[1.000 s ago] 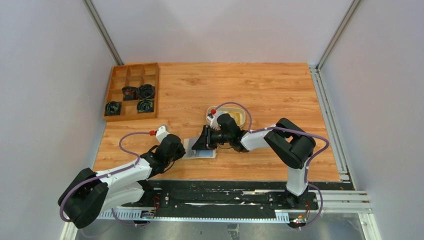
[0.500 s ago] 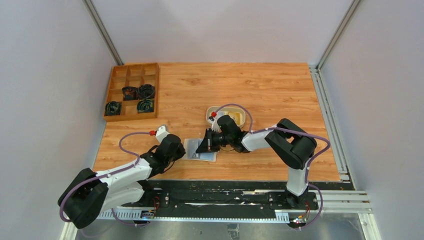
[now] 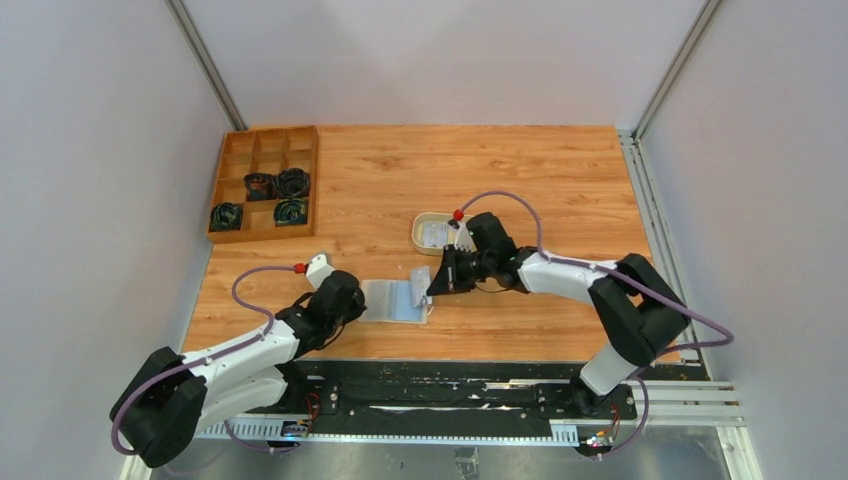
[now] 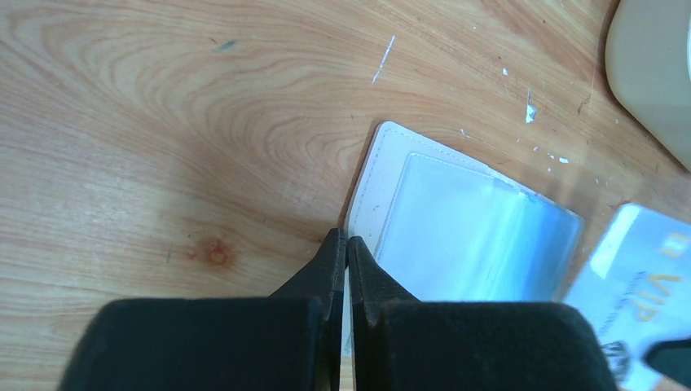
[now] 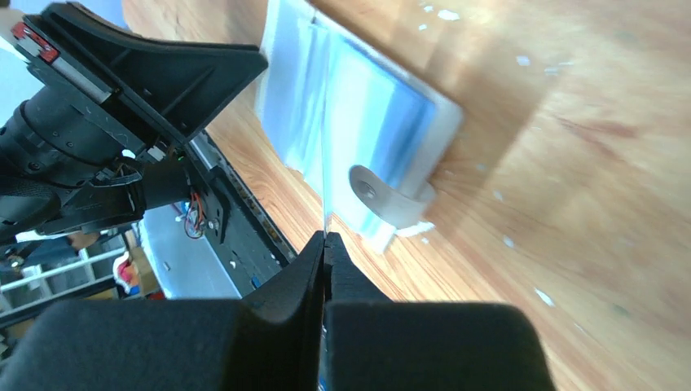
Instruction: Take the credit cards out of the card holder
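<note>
The card holder [image 3: 392,300] lies open on the table, cream with pale blue pockets. My left gripper [image 3: 357,304] is shut on its left edge; the left wrist view shows my fingertips [image 4: 335,244] pinching the cream border [image 4: 383,175]. My right gripper [image 3: 438,281] is shut on a whitish credit card [image 3: 421,276], held on edge just right of the holder and free of the pockets. The card shows "VIP" print in the left wrist view [image 4: 640,273] and edge-on in the right wrist view [image 5: 323,175]. The holder's snap tab [image 5: 389,200] hangs about midway along its right edge.
An oval cream tray [image 3: 418,238] sits behind the right gripper with a whitish card [image 3: 437,233] in it. A wooden compartment box [image 3: 262,183] holding dark coiled items stands at the far left. The table's front edge and black rail lie just below the holder.
My right gripper has drawn back to the right and up, pulling a whitish card out of the holder. My left gripper has stayed on the holder's left edge.
</note>
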Tool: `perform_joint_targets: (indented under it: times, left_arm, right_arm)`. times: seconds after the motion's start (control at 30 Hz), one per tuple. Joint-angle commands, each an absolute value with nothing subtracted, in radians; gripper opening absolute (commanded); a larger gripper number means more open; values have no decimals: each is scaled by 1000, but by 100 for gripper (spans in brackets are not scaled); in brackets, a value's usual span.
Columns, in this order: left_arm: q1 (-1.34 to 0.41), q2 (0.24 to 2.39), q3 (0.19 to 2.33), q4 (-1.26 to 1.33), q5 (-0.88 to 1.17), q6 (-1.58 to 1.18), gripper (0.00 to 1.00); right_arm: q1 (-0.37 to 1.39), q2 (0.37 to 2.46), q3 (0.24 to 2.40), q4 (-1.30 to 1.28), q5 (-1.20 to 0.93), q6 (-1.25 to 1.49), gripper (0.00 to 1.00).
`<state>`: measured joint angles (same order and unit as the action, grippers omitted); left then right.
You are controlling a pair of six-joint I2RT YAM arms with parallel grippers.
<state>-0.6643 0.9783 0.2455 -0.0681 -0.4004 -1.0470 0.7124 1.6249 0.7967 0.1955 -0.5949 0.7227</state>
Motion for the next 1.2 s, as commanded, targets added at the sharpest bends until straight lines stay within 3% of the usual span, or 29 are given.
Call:
perform_joint_targets:
  times: [0.0,0.17,0.5,1.17]
  left_arm:
    - [-669,955,245,-164,-458,-1033,0]
    - [-669,956,253,-164,-458,-1038,0]
    - [-670,934,263,-188,-461,-1035,0]
    - [-670,916,265,-208,-468,-1042,0]
  right_arm:
    - [604,1506,826,5,-566,600,0]
    - [464,1456,939,-40,-534,576,0]
    - [404,1708,1163,-12,-559,587,0]
    - [455,1904,1158,137,-593,649,0]
